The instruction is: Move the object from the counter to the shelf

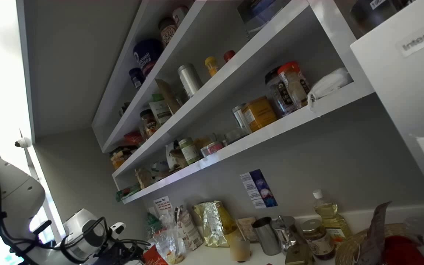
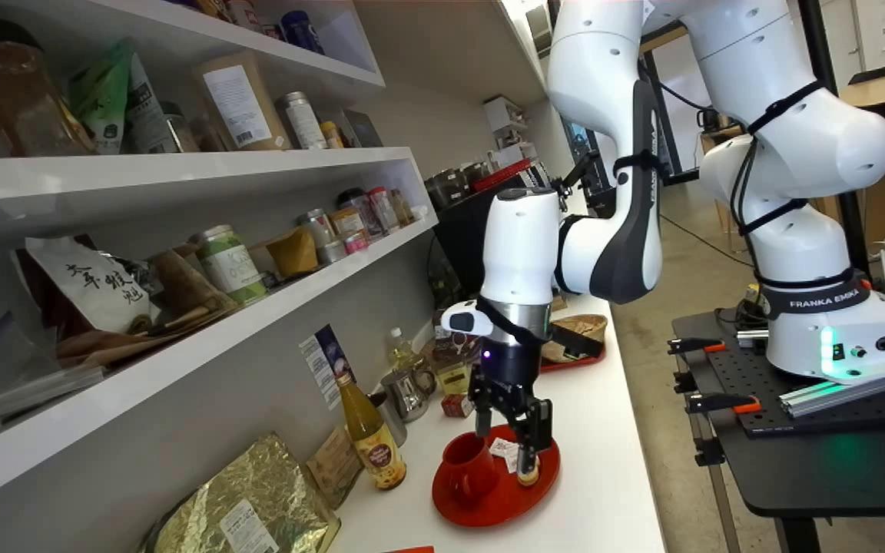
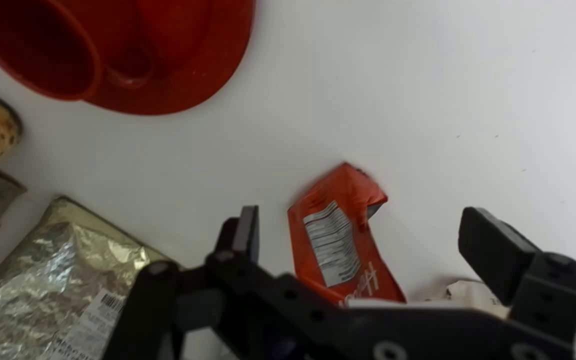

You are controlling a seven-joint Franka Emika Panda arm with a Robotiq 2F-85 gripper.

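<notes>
Red packet (image 3: 358,241) on counter (image 3: 408,100) (plate (image 2: 487,513) holds mug (image 2: 467,467)).

In the wrist view, a red mug (image 3: 38,52) is noted resting on a red plate (image 3: 208,70), beyond the tool (image 3: 360,220) and to its left. A gold foil bag (image 3: 53,275) is observed just left of the tool. In an exterior view, left of the tool, an amber bottle (image 2: 373,438) is recorded; farther back, a steel pitcher (image 2: 406,395). A printed leaflet (image 2: 319,365) is seen on the wall (image 2: 220,399), higher than the tool.
</notes>
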